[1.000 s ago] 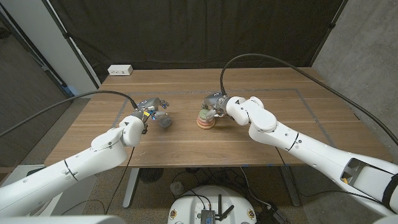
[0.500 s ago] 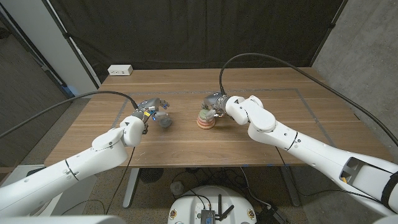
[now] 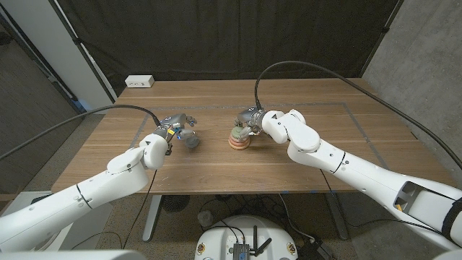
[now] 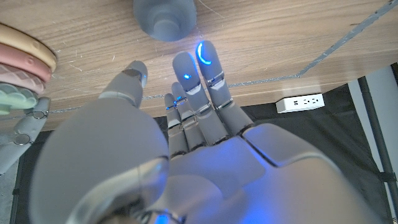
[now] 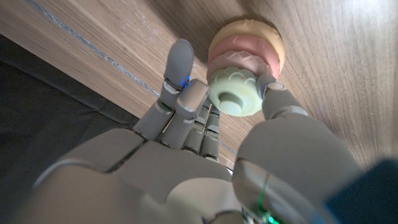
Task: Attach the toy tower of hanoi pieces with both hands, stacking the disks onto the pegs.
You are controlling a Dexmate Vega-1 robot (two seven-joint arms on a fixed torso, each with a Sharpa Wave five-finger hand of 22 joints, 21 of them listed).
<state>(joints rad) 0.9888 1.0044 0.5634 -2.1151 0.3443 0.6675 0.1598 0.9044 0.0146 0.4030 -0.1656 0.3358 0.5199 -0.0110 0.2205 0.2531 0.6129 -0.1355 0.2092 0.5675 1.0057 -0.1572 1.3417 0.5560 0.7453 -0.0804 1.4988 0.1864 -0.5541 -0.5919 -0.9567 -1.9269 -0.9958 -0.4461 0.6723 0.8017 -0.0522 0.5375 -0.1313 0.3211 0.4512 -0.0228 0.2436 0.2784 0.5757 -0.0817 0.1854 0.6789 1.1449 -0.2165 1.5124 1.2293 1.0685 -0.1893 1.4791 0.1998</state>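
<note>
Disk stack (image 3: 237, 139) (orange, pink, green top) mid-table | right hand (image 3: 250, 120) at its far-right side, thumb and fingers (image 5: 180, 68) closed around green disk (image 5: 236, 93) | grey piece (image 3: 192, 142) left of the stack | left hand (image 3: 177, 126) just beside grey piece, fingers spread, apparently not touching | wooden table (image 3: 296, 170)

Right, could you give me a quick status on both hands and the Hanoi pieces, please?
Left hand open, fingers just short of the grey piece. Right hand gripping the green top disk of the disk stack. Nothing in the way.
</note>
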